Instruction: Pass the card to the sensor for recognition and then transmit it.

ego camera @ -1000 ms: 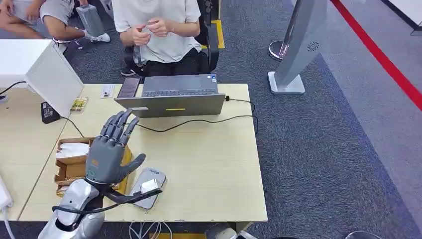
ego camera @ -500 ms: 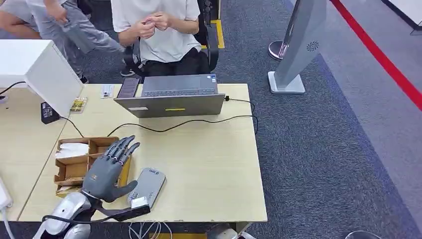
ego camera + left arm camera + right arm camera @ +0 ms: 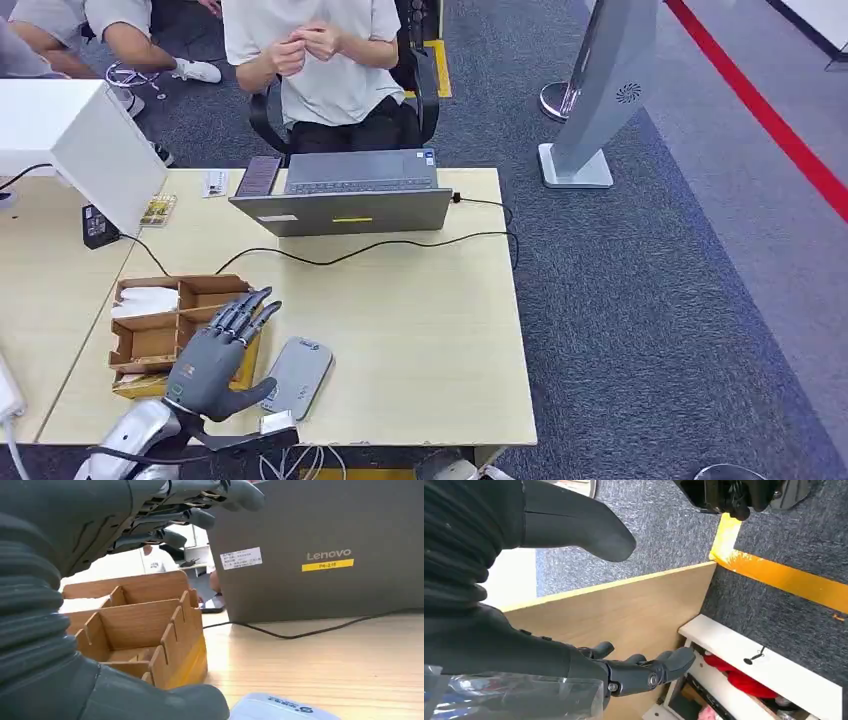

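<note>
My left hand (image 3: 212, 360) hovers with straight, spread fingers over the near right corner of the wooden compartment box (image 3: 150, 335), holding nothing. White cards (image 3: 145, 300) lie in the box's far left compartment. The grey sensor pad (image 3: 298, 372) lies flat on the table just right of the hand's thumb. In the left wrist view the fingers (image 3: 200, 517) reach out above the box (image 3: 145, 630), and the sensor's edge (image 3: 280, 711) shows beside the thumb. My right hand (image 3: 539, 655) hangs beside the table's side panel, fingers loosely apart and empty.
A grey laptop (image 3: 345, 205) stands at the table's far edge with a black cable (image 3: 400, 243) running across the top. A person (image 3: 315, 60) sits behind it. A phone (image 3: 258, 175) and a white case (image 3: 95, 135) lie at the far left.
My left hand has dropped and drawn back from above the box toward the near table edge, still empty. People in the background have shifted.
</note>
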`<state>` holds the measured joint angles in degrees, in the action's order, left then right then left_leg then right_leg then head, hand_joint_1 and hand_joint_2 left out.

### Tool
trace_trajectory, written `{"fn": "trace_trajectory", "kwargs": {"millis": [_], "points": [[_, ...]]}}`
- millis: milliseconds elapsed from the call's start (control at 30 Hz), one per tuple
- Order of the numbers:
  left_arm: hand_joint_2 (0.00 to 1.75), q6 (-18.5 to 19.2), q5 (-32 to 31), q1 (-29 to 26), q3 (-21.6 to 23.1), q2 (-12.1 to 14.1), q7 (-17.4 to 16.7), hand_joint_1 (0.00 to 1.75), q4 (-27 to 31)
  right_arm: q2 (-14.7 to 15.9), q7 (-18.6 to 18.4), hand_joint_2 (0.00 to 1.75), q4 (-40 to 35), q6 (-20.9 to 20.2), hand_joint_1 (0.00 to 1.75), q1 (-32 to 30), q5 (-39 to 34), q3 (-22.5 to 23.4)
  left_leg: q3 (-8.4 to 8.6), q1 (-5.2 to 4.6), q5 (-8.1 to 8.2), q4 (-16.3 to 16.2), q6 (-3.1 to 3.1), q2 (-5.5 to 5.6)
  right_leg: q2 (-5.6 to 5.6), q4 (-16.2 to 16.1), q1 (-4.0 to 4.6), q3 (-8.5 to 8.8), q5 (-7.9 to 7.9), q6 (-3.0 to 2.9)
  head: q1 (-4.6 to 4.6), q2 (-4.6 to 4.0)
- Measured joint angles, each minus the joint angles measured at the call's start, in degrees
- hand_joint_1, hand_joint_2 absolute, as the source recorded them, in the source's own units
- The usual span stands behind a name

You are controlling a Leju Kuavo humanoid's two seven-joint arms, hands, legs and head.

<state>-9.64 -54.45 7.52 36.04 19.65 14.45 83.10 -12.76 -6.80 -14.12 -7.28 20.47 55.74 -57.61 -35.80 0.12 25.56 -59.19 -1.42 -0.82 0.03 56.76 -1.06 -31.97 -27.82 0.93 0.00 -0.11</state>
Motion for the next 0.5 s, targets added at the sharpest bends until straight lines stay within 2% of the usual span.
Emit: {"fn": "trace_trajectory", "kwargs": {"millis": [233, 333, 500], "points": [[1.75, -3.9, -1.2, -1.9, 0.0, 1.1, 5.2, 0.0, 2.1, 0.0, 1.0, 1.75, 0.0, -0.4, 0.0, 0.0, 0.6, 0.0, 0.0, 0.01, 0.0, 0.0, 0.0, -0.01, 0.02, 0.0, 0.0, 0.0, 0.0, 0.0, 0.0, 0.0], [1.75, -8.7, -1.2, -4.0, 0.0, 2.2, 9.0, 0.0, 3.6, 0.0, 1.7, 1.75, 0.0, -0.8, 0.0, 0.0, 1.2, 0.0, 0.0, 0.0, 0.02, 0.0, 0.02, -0.02, 0.01, 0.0, 0.0, -0.01, -0.02, -0.02, 0.0, 0.0], [1.75, -10.0, -1.2, -6.2, 0.0, 3.0, 9.8, 0.0, 5.2, 0.0, 1.7, 1.75, 0.0, -0.8, 0.0, 0.0, 1.2, 0.0, 0.0, 0.01, 0.02, 0.0, 0.02, 0.0, -0.01, 0.0, 0.0, -0.01, -0.04, -0.04, 0.0, 0.0]]}}
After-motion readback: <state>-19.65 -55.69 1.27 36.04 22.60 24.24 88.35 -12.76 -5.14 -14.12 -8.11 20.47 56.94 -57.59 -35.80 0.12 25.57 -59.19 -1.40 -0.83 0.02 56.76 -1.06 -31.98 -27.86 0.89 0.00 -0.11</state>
